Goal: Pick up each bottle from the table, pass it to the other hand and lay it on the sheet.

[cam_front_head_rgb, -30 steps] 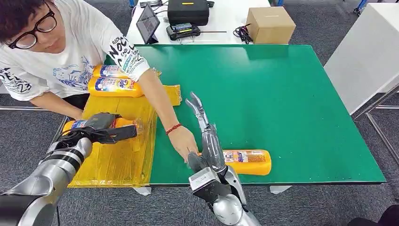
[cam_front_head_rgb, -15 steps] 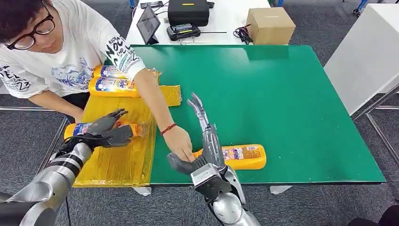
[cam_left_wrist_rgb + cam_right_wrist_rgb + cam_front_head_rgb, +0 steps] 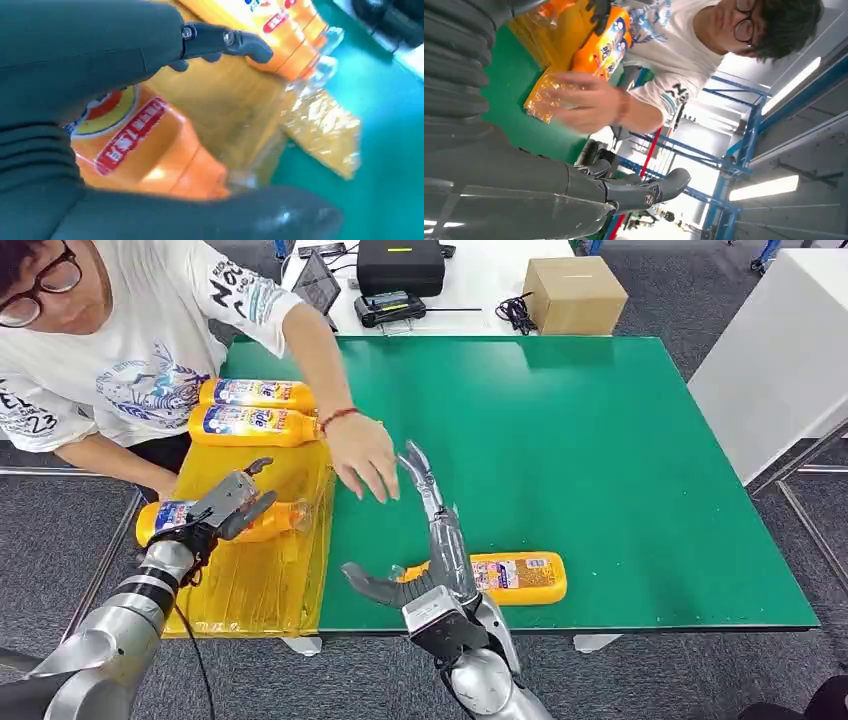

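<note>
My left hand (image 3: 228,505) hovers with fingers spread over a bottle (image 3: 262,520) lying on the yellow sheet (image 3: 255,585); it seems not to grip it. My right hand (image 3: 432,540) is open, thumb out, above another bottle (image 3: 520,577) on the green surface (image 3: 600,460). A person's hand (image 3: 362,455) reaches nearby.

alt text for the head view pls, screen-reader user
Robot's right hand is open, fingers spread above an orange bottle lying on the green table. Its left hand hovers open over another bottle on the yellow sheet, where two more bottles lie. A person's hand reaches over the table.
</note>
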You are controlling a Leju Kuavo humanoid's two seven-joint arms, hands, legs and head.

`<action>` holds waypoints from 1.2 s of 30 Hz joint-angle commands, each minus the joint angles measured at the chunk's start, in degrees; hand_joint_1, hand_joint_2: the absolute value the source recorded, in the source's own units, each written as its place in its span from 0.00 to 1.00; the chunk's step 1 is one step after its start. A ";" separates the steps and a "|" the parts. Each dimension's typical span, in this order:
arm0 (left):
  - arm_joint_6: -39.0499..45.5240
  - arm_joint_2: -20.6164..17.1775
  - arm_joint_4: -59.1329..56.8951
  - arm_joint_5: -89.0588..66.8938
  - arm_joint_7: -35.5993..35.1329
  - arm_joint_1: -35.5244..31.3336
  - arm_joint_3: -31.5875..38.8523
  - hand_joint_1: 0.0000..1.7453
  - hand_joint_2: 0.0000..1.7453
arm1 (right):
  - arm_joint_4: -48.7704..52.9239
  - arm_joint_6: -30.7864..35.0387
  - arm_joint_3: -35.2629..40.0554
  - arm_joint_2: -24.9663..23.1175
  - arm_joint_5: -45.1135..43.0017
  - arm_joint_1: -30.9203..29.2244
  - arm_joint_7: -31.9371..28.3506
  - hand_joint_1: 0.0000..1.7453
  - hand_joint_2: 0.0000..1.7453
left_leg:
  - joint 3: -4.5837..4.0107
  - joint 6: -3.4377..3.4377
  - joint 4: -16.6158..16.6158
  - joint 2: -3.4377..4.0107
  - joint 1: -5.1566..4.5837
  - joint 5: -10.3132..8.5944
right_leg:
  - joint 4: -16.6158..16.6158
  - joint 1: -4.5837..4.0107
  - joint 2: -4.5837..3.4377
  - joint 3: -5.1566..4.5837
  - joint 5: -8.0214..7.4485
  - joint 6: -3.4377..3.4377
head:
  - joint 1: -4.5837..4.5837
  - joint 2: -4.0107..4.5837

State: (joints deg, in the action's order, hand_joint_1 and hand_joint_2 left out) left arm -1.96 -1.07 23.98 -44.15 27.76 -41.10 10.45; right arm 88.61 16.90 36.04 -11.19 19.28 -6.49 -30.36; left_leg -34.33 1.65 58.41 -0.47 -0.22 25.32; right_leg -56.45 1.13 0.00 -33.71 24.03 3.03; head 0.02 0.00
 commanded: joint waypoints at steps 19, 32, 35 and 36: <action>16.40 8.53 20.71 23.89 8.01 10.34 8.59 0.00 1.00 | -15.82 -3.82 -3.16 10.47 19.05 -13.92 20.62 0.00 1.00 | 0.04 -0.02 -0.05 0.03 -0.02 0.01 | 0.15 0.00 -0.01 0.08 -0.03 -0.05 | 0.00 0.00; 26.94 8.86 30.27 20.40 10.55 20.64 -1.86 0.00 1.00 | -28.25 -12.80 -5.40 13.88 23.63 -19.86 32.35 0.00 1.00 | -0.02 -0.05 0.00 0.01 -0.01 0.04 | 0.12 -0.02 0.01 0.04 -0.02 -0.06 | 0.00 0.00; 26.61 8.54 27.70 20.69 10.10 20.95 -1.64 0.00 1.00 | -30.29 -17.51 -5.74 14.15 18.19 -19.29 31.99 0.00 1.00 | -0.08 -0.04 -0.02 0.03 -0.04 0.03 | 0.10 0.01 -0.02 -0.06 -0.03 -0.05 | -0.02 0.00; 28.82 8.26 26.43 18.87 10.94 20.85 -2.51 0.00 1.00 | -30.99 -16.89 -5.71 14.43 16.80 -18.97 30.97 0.00 1.00 | 0.05 -0.09 -0.02 0.07 0.01 0.06 | 0.13 -0.05 -0.04 0.08 -0.01 -0.11 | -0.02 0.00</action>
State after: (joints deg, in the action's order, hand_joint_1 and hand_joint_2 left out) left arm 24.04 8.46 54.03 -22.80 38.47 -20.85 10.95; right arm 67.88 4.09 30.08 1.01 42.34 -22.66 0.94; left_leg -34.54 1.67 58.44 -0.50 -0.29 25.33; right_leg -56.41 1.17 0.02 -33.89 24.01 3.05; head 0.00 0.00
